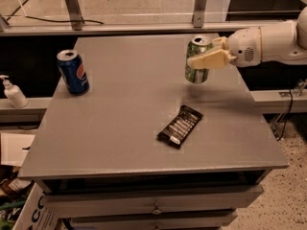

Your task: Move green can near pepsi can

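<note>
The green can (196,73) is upright and held a little above the grey table (124,119), right of centre towards the back. My gripper (205,55) comes in from the right on a white arm and is shut on the can's upper part; one cream finger (211,60) crosses its front. The pepsi can (73,72), deep blue with a red-and-white logo, stands upright near the table's left edge, well apart from the green can.
A black snack bar wrapper (180,125) lies flat on the table in front of the green can. A white pump bottle (13,93) stands on a lower ledge at far left. Drawers (153,207) sit under the table's front edge.
</note>
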Robot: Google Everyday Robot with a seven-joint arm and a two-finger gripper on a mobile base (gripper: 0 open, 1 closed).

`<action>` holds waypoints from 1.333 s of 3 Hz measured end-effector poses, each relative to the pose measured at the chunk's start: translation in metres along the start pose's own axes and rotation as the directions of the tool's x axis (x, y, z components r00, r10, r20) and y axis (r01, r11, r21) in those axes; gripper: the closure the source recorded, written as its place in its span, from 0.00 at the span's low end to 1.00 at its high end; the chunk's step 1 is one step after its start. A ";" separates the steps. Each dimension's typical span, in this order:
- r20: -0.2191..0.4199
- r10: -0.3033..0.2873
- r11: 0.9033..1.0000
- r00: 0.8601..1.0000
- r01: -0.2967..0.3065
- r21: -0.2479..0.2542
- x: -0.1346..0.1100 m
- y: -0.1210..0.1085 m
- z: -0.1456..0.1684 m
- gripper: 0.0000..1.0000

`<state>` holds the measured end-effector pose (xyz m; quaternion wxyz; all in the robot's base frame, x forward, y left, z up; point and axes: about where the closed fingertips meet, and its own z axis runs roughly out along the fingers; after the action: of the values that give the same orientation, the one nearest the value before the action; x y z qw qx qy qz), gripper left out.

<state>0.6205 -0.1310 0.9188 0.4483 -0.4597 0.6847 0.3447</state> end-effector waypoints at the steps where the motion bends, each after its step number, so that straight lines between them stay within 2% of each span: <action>1: 0.000 0.000 1.000 1.000 0.000 0.000 0.000 0.000 0.000 1.00; 2: 0.034 -0.018 1.000 0.999 0.018 -0.010 -0.017 0.006 0.016 1.00; 3: 0.067 -0.049 0.998 0.997 0.051 -0.041 -0.042 0.017 0.055 1.00; 4: 0.067 -0.071 0.992 0.995 0.077 -0.097 -0.057 0.028 0.098 1.00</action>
<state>0.6328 -0.0166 0.9388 0.4590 -0.4954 0.6345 0.3759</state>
